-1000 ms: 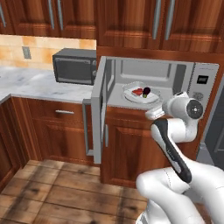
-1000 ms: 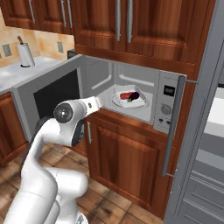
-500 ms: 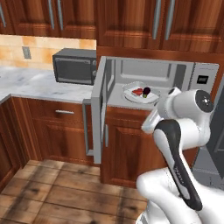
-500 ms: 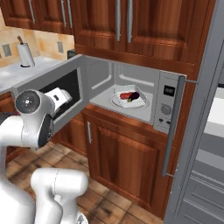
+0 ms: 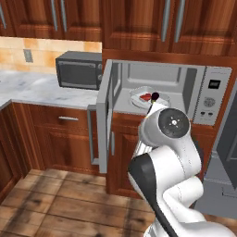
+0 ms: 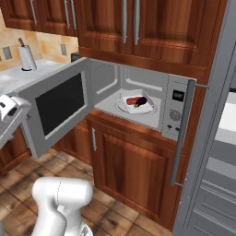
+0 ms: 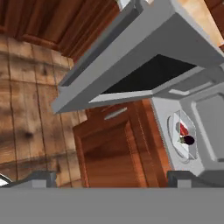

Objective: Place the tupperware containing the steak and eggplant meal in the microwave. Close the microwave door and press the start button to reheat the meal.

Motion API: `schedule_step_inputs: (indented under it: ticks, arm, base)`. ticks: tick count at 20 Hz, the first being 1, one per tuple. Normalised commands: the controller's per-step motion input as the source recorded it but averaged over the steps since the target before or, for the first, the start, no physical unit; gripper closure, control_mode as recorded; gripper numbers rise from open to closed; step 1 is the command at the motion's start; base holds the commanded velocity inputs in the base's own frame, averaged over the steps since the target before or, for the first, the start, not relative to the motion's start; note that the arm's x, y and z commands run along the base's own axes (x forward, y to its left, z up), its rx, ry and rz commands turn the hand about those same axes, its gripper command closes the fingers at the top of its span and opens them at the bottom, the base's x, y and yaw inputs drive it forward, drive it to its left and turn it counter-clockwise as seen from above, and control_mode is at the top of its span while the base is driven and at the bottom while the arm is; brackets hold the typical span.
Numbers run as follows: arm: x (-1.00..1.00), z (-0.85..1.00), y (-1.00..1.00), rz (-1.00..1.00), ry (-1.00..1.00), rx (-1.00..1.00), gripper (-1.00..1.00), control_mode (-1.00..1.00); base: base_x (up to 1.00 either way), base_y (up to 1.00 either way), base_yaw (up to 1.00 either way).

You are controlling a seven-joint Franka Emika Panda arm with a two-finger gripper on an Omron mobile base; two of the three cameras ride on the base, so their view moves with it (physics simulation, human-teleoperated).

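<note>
Silver-grey, the microwave (image 6: 138,99) sits built in under the wooden cabinets (image 6: 138,27), in the middle of the right base view. The microwave door (image 6: 57,103) stands swung open toward the left of the frame. Inside the cavity rests the tupperware (image 6: 148,109), and in it lie the red steak (image 6: 132,101) and the dark eggplant (image 6: 141,102), side by side. In the left base view the tupperware (image 5: 138,92) appears just above the white arm (image 5: 169,139), right of centre. In the hand view the end effector (image 7: 111,178) is at the bottom edge, its two tips far apart, holding nothing; the open door (image 7: 131,57) crosses the upper half and the tupperware (image 7: 175,131) is at the right.
</note>
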Motion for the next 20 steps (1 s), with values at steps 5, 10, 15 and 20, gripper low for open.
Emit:
schedule_step_inputs:
  ticks: [5, 10, 15, 20]
  arm:
    - [-0.23, 0.0, 0.62, -0.02, -0.04, -0.28, -1.0, -1.0]
    - [0.0, 0.0, 0.61, -0.05, 0.0, -0.2, -1.0, -1.0]
    - [0.12, 0.0, 0.51, -0.07, 0.0, -0.14, -1.0, -1.0]
    - [0.28, 0.0, 0.44, -0.1, 0.0, -0.09, -1.0, -1.0]
  base:
    - [0.0, 0.0, 0.0]
    - [0.0, 0.0, 0.0]
    - [0.0, 0.0, 0.0]
    - [0.0, 0.0, 0.0]
